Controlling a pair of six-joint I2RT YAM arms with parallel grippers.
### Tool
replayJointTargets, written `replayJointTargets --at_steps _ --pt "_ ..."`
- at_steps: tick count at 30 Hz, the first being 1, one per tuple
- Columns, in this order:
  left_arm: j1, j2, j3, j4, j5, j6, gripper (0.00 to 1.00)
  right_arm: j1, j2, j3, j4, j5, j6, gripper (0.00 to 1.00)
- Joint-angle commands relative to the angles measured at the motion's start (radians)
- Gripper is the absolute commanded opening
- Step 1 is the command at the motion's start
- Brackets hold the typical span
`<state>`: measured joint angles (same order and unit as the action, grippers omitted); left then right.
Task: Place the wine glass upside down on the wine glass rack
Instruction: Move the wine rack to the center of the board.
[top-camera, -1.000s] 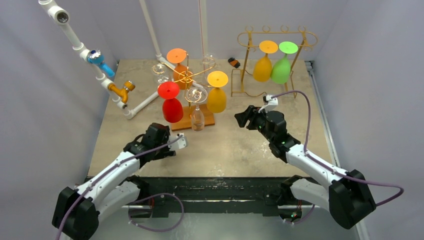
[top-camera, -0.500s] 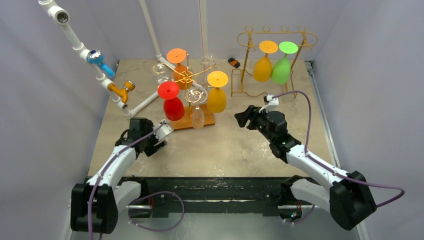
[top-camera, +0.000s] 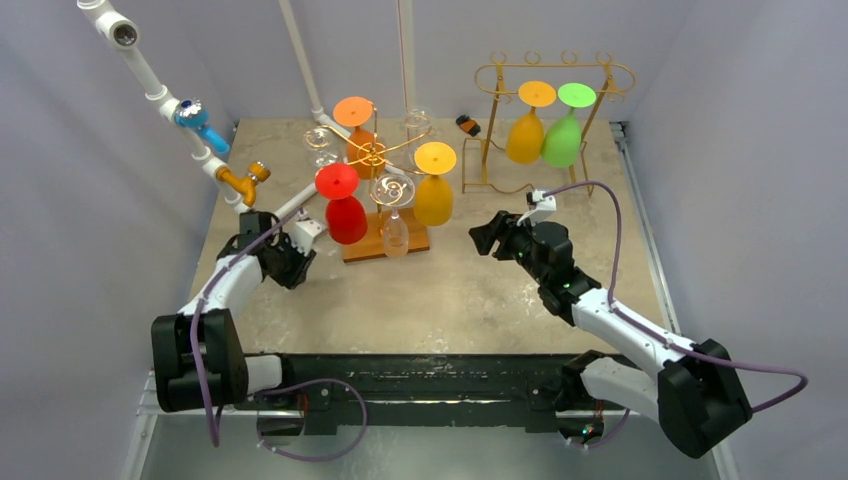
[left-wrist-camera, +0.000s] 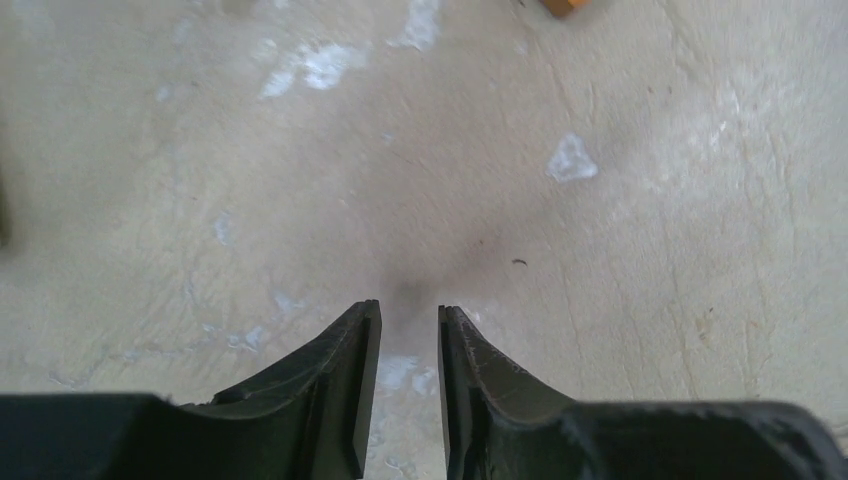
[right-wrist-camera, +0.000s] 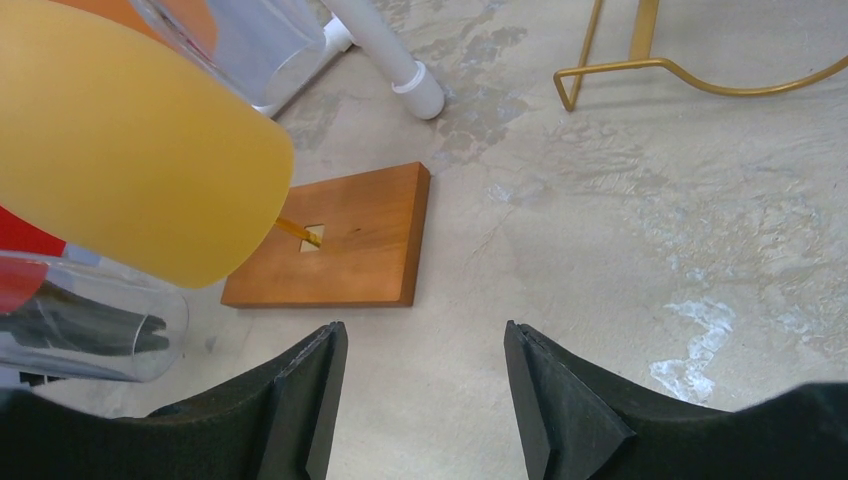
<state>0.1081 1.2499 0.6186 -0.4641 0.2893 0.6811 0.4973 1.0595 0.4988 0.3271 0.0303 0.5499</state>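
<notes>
Table (left-wrist-camera: 620, 240) beneath narrowly parted, empty left claw (left-wrist-camera: 408, 312); wide, empty right claw (right-wrist-camera: 424, 335) sees yellow glass (right-wrist-camera: 130, 140).

Left jaws barely apart, right jaws wide.

The table (top-camera: 450, 290) is a mottled beige slab, stone-like, marked here and there with pale blotches (left-wrist-camera: 572, 160); plain grey walls (top-camera: 730, 150) close it in at the left, back and right. A white pipe (top-camera: 150, 78) slants down from the upper left corner; it carries a blue valve (top-camera: 200, 122) and, lower down, a brass-orange valve (top-camera: 246, 180), and ends in an elbow at the table. A second white pipe (top-camera: 298, 50) leans down along the back wall. A small black-and-orange object (top-camera: 467, 125) lies at the back of the table, too small to identify.
</notes>
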Motion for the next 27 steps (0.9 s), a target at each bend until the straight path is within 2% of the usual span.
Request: replayJointTargets --at_steps 1,10,15,20,27 --pt "0.063 0.078 0.149 -0.022 0.181 -0.132 0.30 0.004 0.019 0.012 0.039 -0.019 0.020 0.66" --pt "0.070 0.222 0.245 -0.025 0.316 -0.254 0.31 0.003 0.013 -0.011 0.056 -0.021 0.023 0.66" --pt "0.059 0.287 0.242 0.017 0.350 -0.298 0.32 0.003 0.022 -0.024 0.075 -0.021 0.031 0.66" --pt "-0.017 0.312 0.231 0.086 0.295 -0.332 0.32 0.003 0.043 -0.031 0.099 -0.024 0.046 0.66" --pt "-0.033 0.377 0.250 0.184 0.229 -0.407 0.32 0.003 0.051 -0.052 0.137 -0.026 0.063 0.66"
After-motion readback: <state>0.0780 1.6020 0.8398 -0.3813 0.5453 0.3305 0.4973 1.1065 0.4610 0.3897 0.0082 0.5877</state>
